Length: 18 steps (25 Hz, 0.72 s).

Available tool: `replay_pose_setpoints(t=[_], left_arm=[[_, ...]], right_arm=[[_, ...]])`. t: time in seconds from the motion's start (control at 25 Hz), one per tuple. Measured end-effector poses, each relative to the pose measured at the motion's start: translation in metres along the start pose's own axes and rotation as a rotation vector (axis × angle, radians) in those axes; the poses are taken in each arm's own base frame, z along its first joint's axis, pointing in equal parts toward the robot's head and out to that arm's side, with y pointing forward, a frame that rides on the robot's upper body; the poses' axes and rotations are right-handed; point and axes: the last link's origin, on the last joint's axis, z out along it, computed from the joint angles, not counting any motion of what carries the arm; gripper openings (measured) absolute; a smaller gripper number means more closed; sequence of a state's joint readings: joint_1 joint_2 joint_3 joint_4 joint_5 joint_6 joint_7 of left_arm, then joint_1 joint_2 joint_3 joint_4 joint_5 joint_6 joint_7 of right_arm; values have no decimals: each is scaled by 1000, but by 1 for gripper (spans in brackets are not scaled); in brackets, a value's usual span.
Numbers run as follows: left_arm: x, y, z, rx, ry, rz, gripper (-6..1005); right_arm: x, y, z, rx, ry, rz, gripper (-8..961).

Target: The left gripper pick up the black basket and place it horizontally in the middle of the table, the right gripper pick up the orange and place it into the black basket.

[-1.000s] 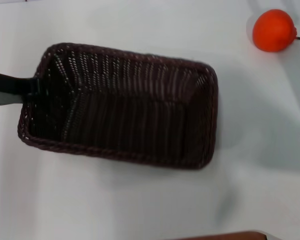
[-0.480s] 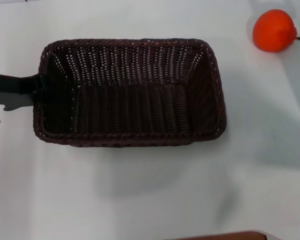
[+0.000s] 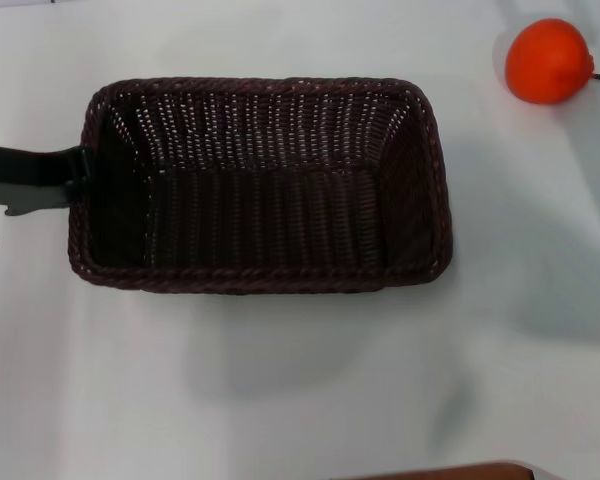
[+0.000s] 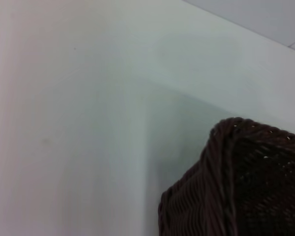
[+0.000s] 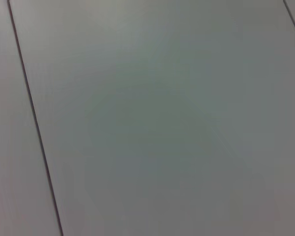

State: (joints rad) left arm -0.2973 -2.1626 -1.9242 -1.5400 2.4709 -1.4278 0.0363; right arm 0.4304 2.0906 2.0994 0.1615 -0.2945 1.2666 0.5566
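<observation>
At the left hand's (image 3: 72, 178) tip sits the black basket (image 3: 260, 185), its long sides running across the head view and its open top facing up. That hand reaches in slanting steeply down from the left edge of the view, a flat black arm whose end meets the basket's short left wall just under the braided rim; whether it is pinching the wall or merely touching it, I cannot tell, since the wicker hides the fingertip. Beneath the basket a soft shadow spreads on the white surface (image 3: 280, 400). Seen from the left wrist, one braided corner of the basket (image 4: 241, 187) fills the near part of the picture, with bare surface (image 4: 88, 123) beyond it.

Well away from the left hand, past the basket's far right corner and apart from it, the orange (image 3: 548, 60) rests on the surface, its short dark stem pointing away from the basket. The right hand does not appear anywhere; its wrist view shows only pale grey floor crossed by thin dark seams (image 5: 32, 113).
</observation>
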Motion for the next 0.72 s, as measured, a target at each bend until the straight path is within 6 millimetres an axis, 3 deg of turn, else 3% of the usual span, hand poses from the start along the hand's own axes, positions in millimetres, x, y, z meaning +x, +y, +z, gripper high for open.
replay_pose_setpoints(t=[0.04,0.4,0.68,0.72], left_arm=[[-1,0,-1,-5,-4,1,193],[2,-16,-19,-17,15,-28,533],[22,-39,-50,-137,229,2,831],[24,-41,-53,-152,267,22,837]], right_arm=[[-1,1,-1,-2,-5,-1,790],[-18,15,-19,-74,-110,-15,790],[-37,22,-20,-123,-248,-43,790],[-39,21,-18,-121,-268,-49,790]])
